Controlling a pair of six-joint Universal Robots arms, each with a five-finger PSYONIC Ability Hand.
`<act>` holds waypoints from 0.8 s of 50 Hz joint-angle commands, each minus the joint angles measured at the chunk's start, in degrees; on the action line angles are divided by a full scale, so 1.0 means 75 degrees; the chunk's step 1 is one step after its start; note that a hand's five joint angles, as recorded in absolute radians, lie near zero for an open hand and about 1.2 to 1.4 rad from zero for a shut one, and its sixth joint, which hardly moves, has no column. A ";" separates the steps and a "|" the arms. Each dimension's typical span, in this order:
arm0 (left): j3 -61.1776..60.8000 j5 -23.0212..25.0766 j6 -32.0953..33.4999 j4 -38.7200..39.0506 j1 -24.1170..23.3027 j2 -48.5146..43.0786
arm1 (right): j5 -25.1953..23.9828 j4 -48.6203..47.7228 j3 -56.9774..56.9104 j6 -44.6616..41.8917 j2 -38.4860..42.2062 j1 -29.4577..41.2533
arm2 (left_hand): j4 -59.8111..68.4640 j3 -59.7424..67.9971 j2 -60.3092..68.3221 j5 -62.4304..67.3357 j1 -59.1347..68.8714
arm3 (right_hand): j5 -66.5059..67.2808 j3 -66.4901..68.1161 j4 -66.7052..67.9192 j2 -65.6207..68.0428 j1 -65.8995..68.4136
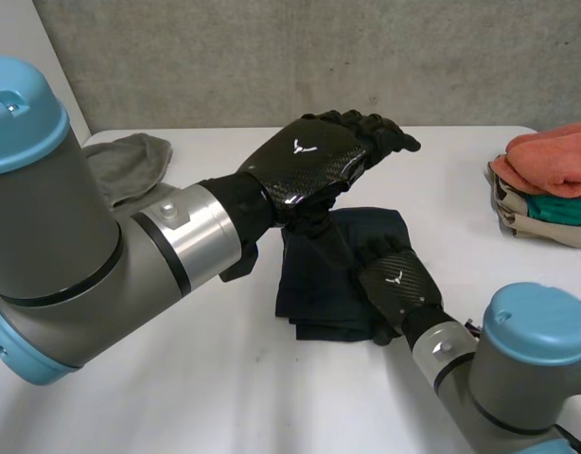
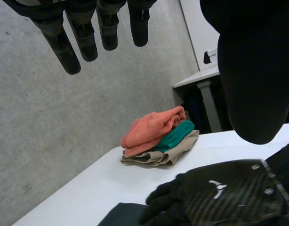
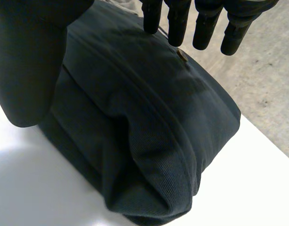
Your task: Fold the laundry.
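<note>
Navy garment (image 1: 314,284) sits folded mid-table under my right hand (image 1: 396,282), fingers straight, gripping nothing. Left hand (image 1: 314,156) hovers over it, open and empty. Lift off sloppily and the fold probably springs open

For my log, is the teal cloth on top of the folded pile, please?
No, the orange cloth lies on top of the teal cloth.

There is one dark navy folded garment (image 1: 314,293), one grey cloth (image 1: 130,163) and one white table (image 1: 224,378). One pile holds three folded pieces: one orange cloth (image 1: 555,156), one teal cloth (image 1: 560,208) and one beige cloth (image 1: 527,227). That makes five pieces of laundry in all.
</note>
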 commanded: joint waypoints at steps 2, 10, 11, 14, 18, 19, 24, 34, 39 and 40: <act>-0.0175 -0.0071 0.0002 0.0079 -0.0044 -0.0024 | 0.0253 -0.1750 -0.0466 -0.0111 0.1025 -0.0059 | -0.0198 -0.0240 -0.0204 -0.0273 -0.0248 | -0.0334 -0.0285 -0.0289 -0.0313 -0.0094; -0.0186 -0.0083 -0.0021 0.0115 -0.0068 -0.0024 | 0.0301 -0.1951 -0.1088 -0.0099 0.1201 -0.0082 | -0.0220 -0.0262 -0.0226 -0.0296 -0.0270 | 0.4009 0.4058 0.4054 0.4030 0.4249; -0.0186 -0.0083 -0.0021 0.0115 -0.0068 -0.0024 | 0.0254 -0.1962 -0.1135 -0.0053 0.1201 -0.0082 | -0.0220 -0.0262 -0.0226 -0.0296 -0.0270 | 0.6559 0.6609 0.6604 0.6580 0.6799; -0.0163 -0.0083 -0.0021 0.0126 -0.0056 -0.0024 | 0.0078 -0.2044 -0.1404 0.0053 0.1190 -0.0094 | -0.0220 -0.0262 -0.0226 -0.0296 -0.0270 | 0.8999 0.9049 0.9044 0.9020 0.9239; -0.0093 -0.0094 -0.0021 0.0196 -0.0056 -0.0024 | -0.0028 -0.1916 -0.1990 0.0147 0.1131 -0.0094 | -0.0198 -0.0240 -0.0204 -0.0273 -0.0248 | 0.8999 0.9049 0.9044 0.9020 0.9239; -0.0081 -0.0094 -0.0021 0.0220 -0.0056 -0.0024 | -0.0039 -0.1915 -0.2095 0.0159 0.1119 -0.0105 | -0.0176 -0.0218 -0.0182 -0.0251 -0.0226 | 0.8999 0.9049 0.9044 0.9020 0.9239; 0.0048 -0.0106 -0.0114 0.0360 -0.0068 0.0046 | -0.0063 -0.1764 -0.3161 0.0264 0.1049 -0.0573 | -0.0175 -0.0218 -0.0182 -0.0251 -0.0225 | 0.8999 0.9049 0.9044 0.9020 0.9239; 0.0364 -0.0305 -0.0759 0.0735 -0.0056 0.0432 | -0.1186 -0.0229 -0.5657 0.1352 0.0627 -0.2400 | -0.0131 -0.0173 -0.0137 -0.0206 -0.0181 | 0.8999 0.9049 0.9044 0.9020 0.9239; 0.0283 -0.0305 -0.0794 0.0818 -0.0068 0.0433 | -0.2181 0.0193 -0.6862 0.2465 0.0673 -0.3968 | -0.0153 -0.0195 -0.0159 -0.0228 -0.0203 | 0.8999 0.9049 0.9044 0.9020 0.9239; 0.0271 -0.0305 -0.0795 0.0818 -0.0068 0.0421 | -0.2312 0.0206 -0.7028 0.2607 0.0755 -0.4205 | -0.0153 -0.0195 -0.0159 -0.0228 -0.0203 | 0.8999 0.9049 0.9044 0.9020 0.9239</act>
